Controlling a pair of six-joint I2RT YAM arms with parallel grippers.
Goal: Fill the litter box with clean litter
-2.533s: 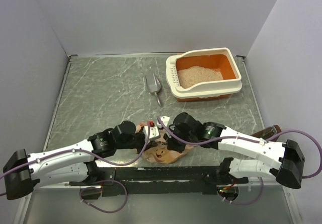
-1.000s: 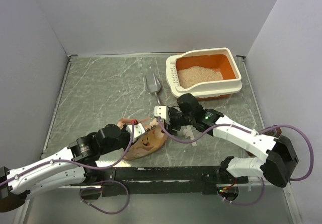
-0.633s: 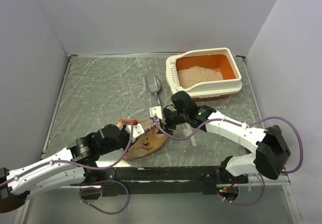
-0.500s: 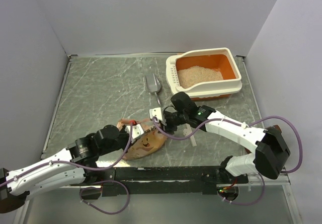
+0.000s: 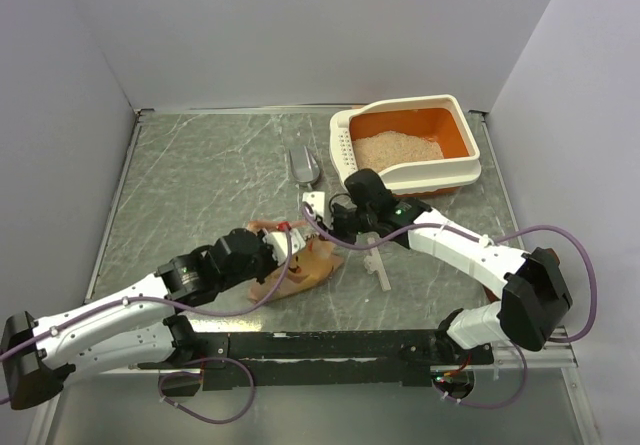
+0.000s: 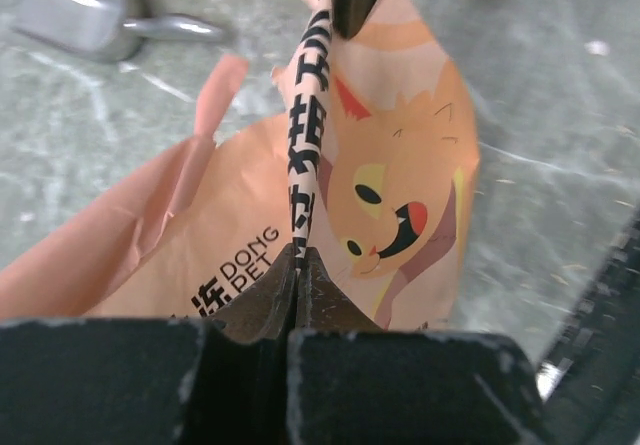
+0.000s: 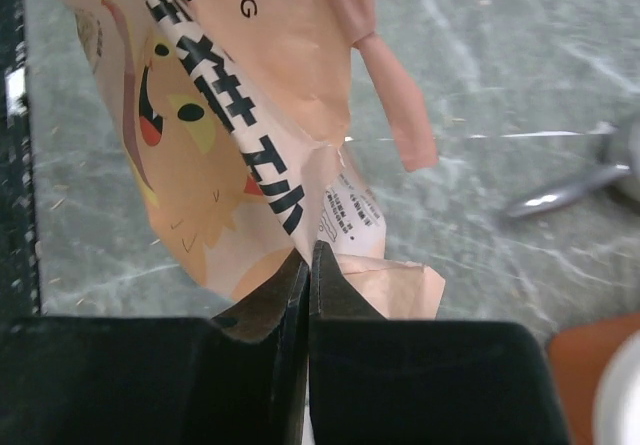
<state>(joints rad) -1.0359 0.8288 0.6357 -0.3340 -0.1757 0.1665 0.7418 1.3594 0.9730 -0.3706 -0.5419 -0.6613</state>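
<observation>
**While both grippers pinch the bag, a spill threatens**

Left gripper [image 6: 298,257] and right gripper [image 7: 307,253] each clamp the printed litter bag [image 5: 305,265] by its top seam, near the middle of the table [image 5: 200,165]. Uneven pulling could tear the paper or slip a grip. That would dump granules short of the litter box [image 5: 470,137] in the far right corner, where clean litter [image 5: 395,150] lies.

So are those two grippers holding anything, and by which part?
Both hold the tan-orange printed bag. The left gripper and the right gripper are each shut on its folded edge with the black lettering, one toward each end of that strip.
</observation>
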